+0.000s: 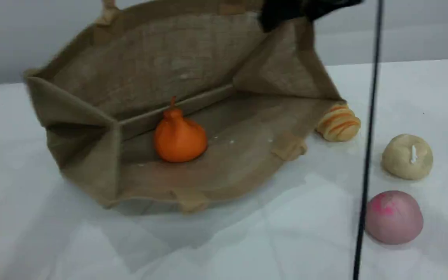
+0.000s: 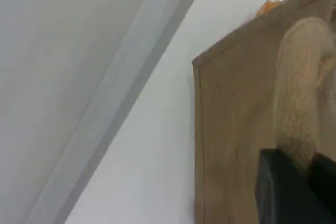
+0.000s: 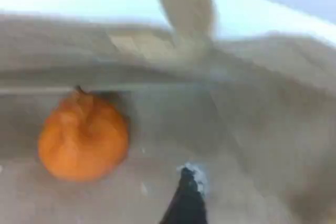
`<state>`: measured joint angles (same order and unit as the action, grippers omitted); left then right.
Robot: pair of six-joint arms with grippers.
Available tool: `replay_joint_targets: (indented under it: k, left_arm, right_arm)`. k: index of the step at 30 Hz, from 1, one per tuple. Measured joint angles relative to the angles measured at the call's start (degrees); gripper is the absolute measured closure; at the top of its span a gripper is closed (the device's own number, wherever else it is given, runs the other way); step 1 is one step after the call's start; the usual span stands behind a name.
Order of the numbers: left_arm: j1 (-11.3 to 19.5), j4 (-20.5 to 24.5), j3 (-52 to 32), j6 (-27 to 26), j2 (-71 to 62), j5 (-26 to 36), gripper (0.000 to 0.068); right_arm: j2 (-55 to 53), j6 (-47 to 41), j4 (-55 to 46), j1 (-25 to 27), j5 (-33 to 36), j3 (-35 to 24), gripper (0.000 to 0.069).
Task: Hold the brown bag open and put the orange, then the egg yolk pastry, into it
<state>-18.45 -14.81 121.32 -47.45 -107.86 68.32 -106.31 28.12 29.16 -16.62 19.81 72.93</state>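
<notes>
On the left half of the white counter lies the brown bag, tipped on its side with its wide mouth facing the camera and its upper wall lifted. The orange sits alone inside on the lower wall, stem up, just in front of the bag's bottom fold. At the bag's top edge the left claw is clamped together on a padded loop handle, as the left wrist view shows. Further right, the right claw hangs above the bag's right upper corner, dark and blurred in the scene view; its tip points down into the bag beside the orange without touching it, and whether its jaws are apart I cannot tell. Just past the bag's right rim rests a striped bread roll, touching the fabric. Right of that, the egg yolk pastry stands clear on open counter, with a pink bun near it toward the front.
</notes>
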Motion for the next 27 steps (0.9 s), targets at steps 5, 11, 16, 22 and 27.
replay_joint_targets:
  k: [5,11,16,22,27]
  left_arm:
    - [0.00,0.00,0.00,0.00,0.00,0.07,0.0589]
    - [0.00,0.00,0.00,0.00,0.00,0.37,0.0589]
    - [0.00,-0.12,0.00,0.22,0.00,0.42,0.0589]
    - [0.00,-0.12,0.00,0.22,0.00,0.42,0.0589]
    - [0.05,-0.12,0.00,0.26,0.00,0.42,0.0589]
  right_arm:
    - [0.07,-0.73,-0.16,7.39,7.44,0.00,0.0100]
    - [-0.40,-3.10,-0.64,13.74,12.59,0.00,0.0100]
    - [-3.45,-8.61,-5.21,16.96,15.51,0.00,0.0100]
    - [-8.31,-12.71,-8.46,17.22,17.01,0.00,0.0100]
    - [-9.49,-13.19,-10.19,17.22,17.37,0.05,0.0100]
